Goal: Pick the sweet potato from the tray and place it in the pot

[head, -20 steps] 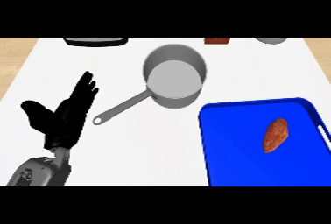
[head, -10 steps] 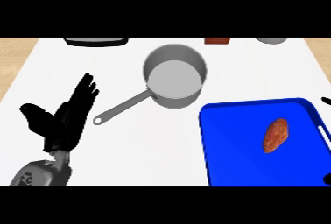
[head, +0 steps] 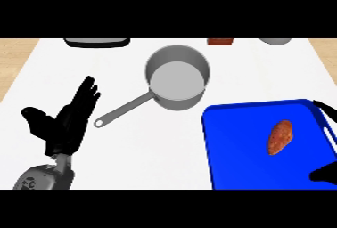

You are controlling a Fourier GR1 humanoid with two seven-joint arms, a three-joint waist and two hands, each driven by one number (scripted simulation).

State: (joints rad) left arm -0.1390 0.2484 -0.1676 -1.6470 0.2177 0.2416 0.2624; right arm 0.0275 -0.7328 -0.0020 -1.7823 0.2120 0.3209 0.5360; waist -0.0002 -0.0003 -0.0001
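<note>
An orange-brown sweet potato lies on the right part of the blue tray at the lower right. A grey metal pot stands at the centre, up and left of the tray, with its long handle pointing down-left. My left hand rests open at the left, fingers up, apart from the pot handle. Only bits of my right hand show at the right edge: a fingertip over the tray's far right corner and the thumb lower down, spread wide apart, to the right of the sweet potato and not touching it.
Along the counter's far edge sit a dark flat object, a small brown object and a grey object. Wood-coloured strips border the white counter on both sides.
My right hand has come further into view at the right edge, by the tray. The left hand, pot and sweet potato have not moved.
</note>
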